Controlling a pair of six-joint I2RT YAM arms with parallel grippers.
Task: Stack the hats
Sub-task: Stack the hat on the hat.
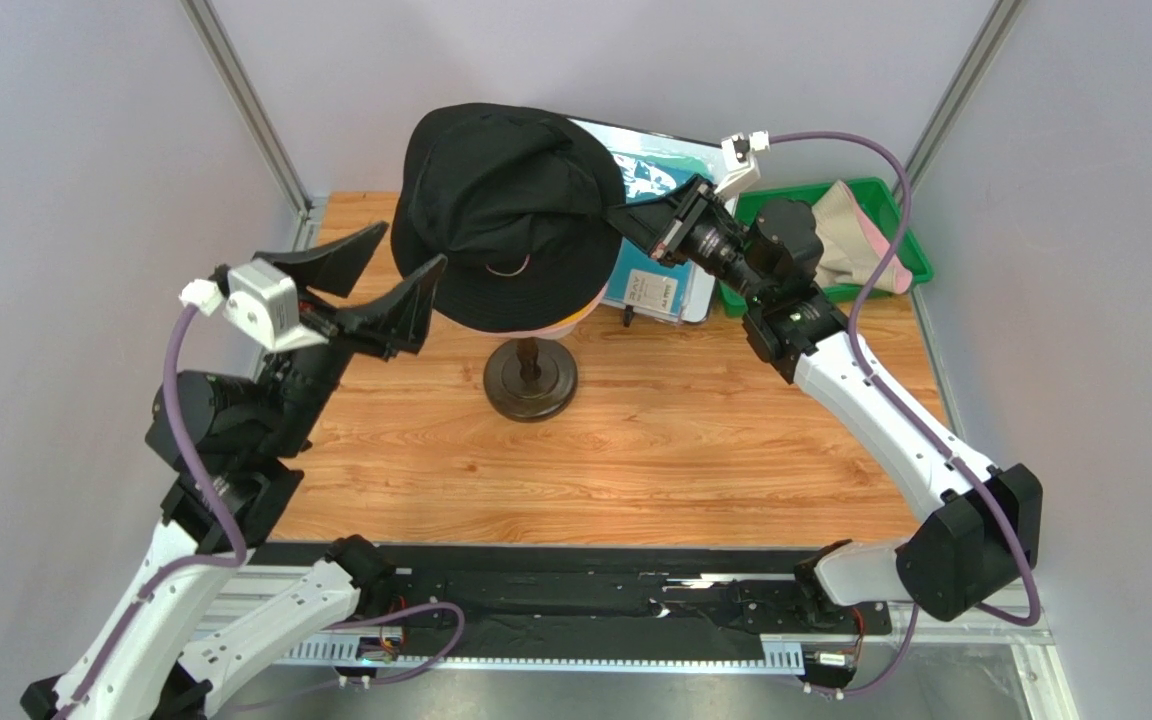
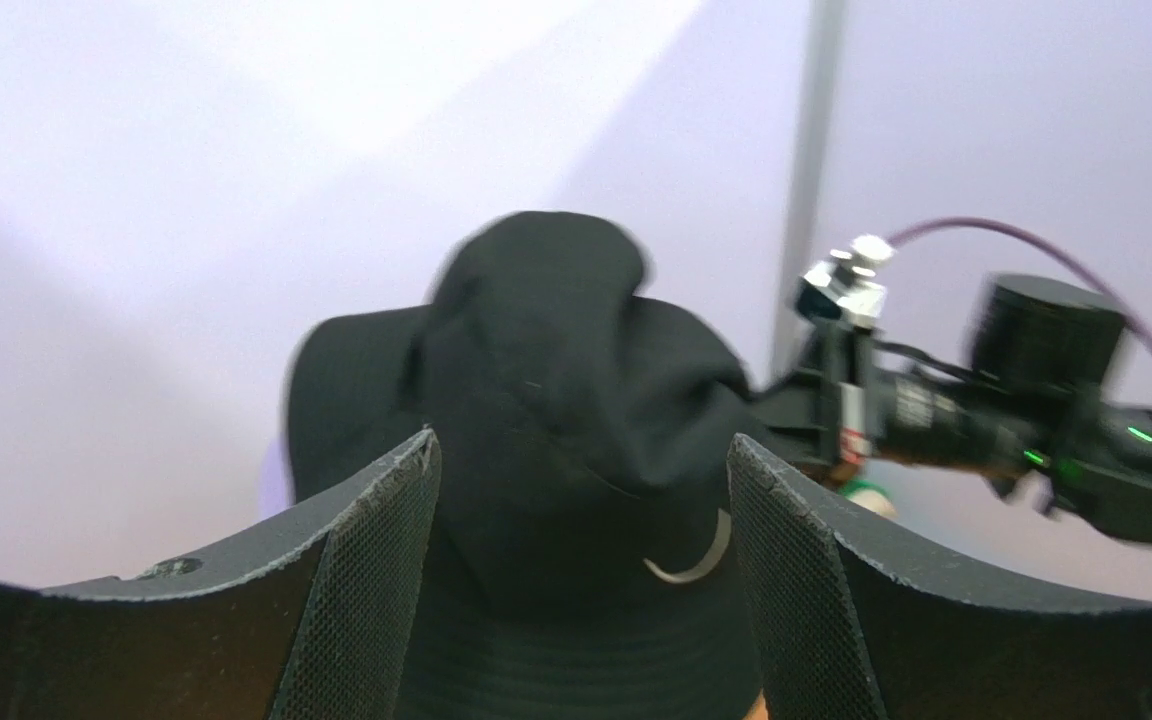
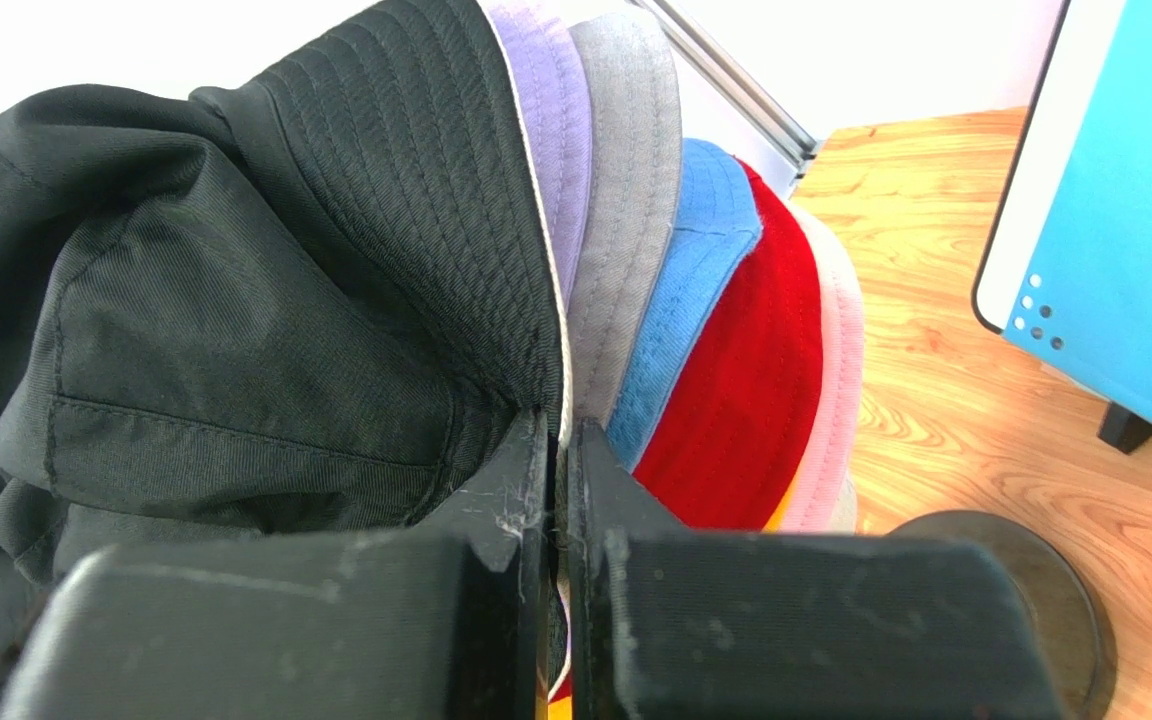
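A black hat [image 1: 507, 195] tops the stack of hats on the mannequin head. In the right wrist view the brims below it show in layers: lavender [image 3: 552, 120], grey [image 3: 627, 165], blue [image 3: 695, 285], red [image 3: 748, 375] and pink [image 3: 838, 375]. My right gripper [image 3: 563, 428] is shut on the brim of the black hat [image 3: 237, 300] at the stack's right side [image 1: 615, 210]. My left gripper [image 1: 414, 243] stands open just left of the stack, its fingers apart from the cloth. Its wrist view shows the black hat [image 2: 567, 360] beyond the spread fingers [image 2: 372, 570]. A beige hat [image 1: 853, 225] lies in the green bin.
The mannequin's dark round base [image 1: 531, 378] stands on the wooden table [image 1: 657, 450]. A teal sheet with a white frame [image 1: 665, 195] leans behind the stack. The green bin [image 1: 905, 255] sits at the back right. Grey walls close in on both sides.
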